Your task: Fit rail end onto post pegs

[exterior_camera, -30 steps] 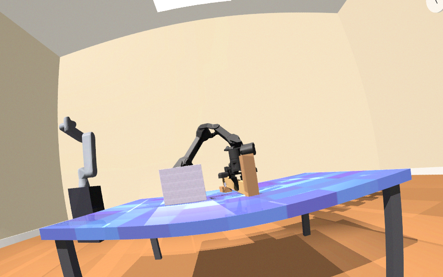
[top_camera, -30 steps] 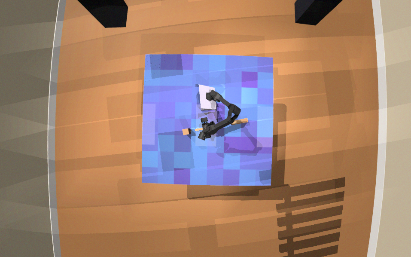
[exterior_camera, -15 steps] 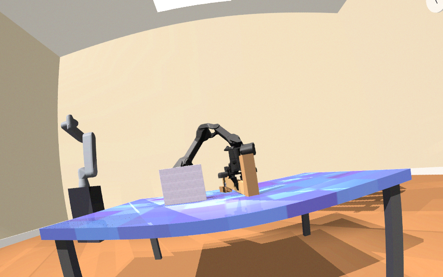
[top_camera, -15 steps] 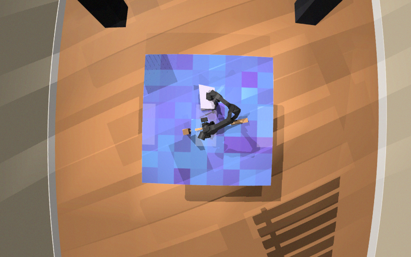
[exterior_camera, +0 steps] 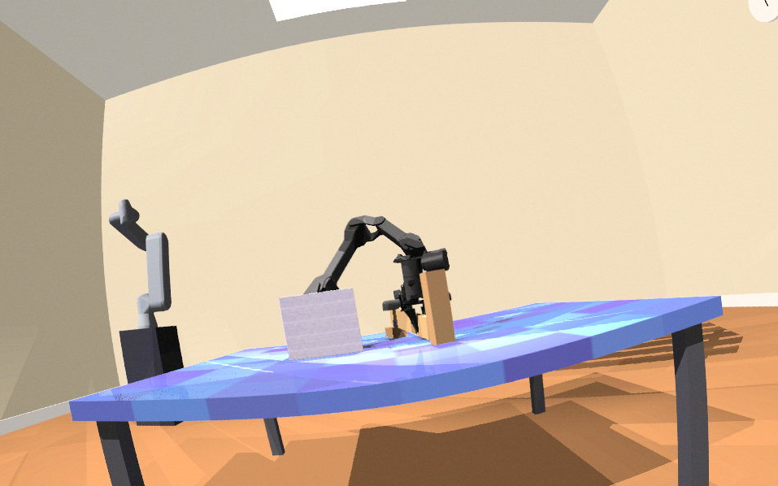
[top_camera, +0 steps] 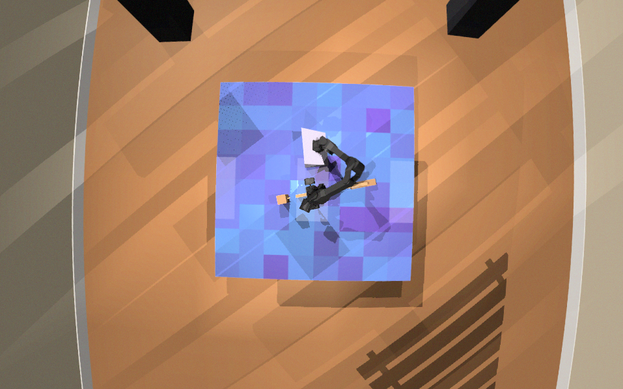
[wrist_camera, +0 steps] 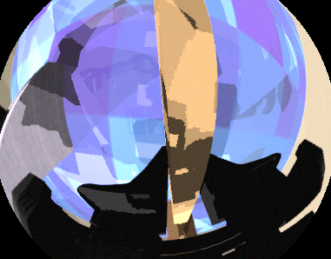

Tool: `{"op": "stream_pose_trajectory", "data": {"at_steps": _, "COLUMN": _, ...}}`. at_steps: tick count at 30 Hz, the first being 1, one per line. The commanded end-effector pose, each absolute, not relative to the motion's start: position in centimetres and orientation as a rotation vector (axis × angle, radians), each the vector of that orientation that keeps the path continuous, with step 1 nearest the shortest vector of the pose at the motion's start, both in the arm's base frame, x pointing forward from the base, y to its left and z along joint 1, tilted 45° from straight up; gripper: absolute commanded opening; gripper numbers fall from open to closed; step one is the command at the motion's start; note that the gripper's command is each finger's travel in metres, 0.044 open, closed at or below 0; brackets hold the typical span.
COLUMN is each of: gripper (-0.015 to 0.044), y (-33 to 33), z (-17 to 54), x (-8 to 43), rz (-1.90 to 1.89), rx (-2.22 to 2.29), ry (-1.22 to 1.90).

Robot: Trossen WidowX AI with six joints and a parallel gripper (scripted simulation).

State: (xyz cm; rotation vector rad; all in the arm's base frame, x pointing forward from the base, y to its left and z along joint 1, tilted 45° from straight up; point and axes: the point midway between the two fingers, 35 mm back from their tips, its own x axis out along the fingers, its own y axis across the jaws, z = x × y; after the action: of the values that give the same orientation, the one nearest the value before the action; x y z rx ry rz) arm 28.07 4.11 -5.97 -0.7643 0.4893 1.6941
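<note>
I have the fingers clamped on the rail (wrist_camera: pixel 183 73) near its post-side end; the rail stops just short of the post (top_camera: pixel 282 199) on the table (top_camera: pixel 255 251).

Here's the counter (top_camera: pixel 255 251), a square top patched in blue and violet tiles, standing on dark legs over a wooden plank floor (top_camera: pixel 473 144). Sitting on it, a pale grey upright panel (exterior_camera: pixel 320 323) stands just beside the arm's base (top_camera: pixel 321 144), and the short wooden post (top_camera: pixel 282 199) stands apart to one side. The long wooden rail (top_camera: pixel 366 183) runs across the middle of the top toward that post, stopping short of it.
</note>
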Motion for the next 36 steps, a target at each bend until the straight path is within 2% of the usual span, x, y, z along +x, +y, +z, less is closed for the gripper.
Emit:
{"op": "stream_pose_trajectory", "data": {"at_steps": 1, "gripper": 0.0, "y": 3.7, "z": -5.5, "x": 28.5, "rz": 1.683, "rx": -0.774, "ry": 0.48}}
{"op": "stream_pose_trajectory", "data": {"at_steps": 36, "gripper": 0.0, "y": 2.5, "z": -4.2, "x": 28.9, "rz": 1.683, "rx": -0.774, "ry": 0.48}}
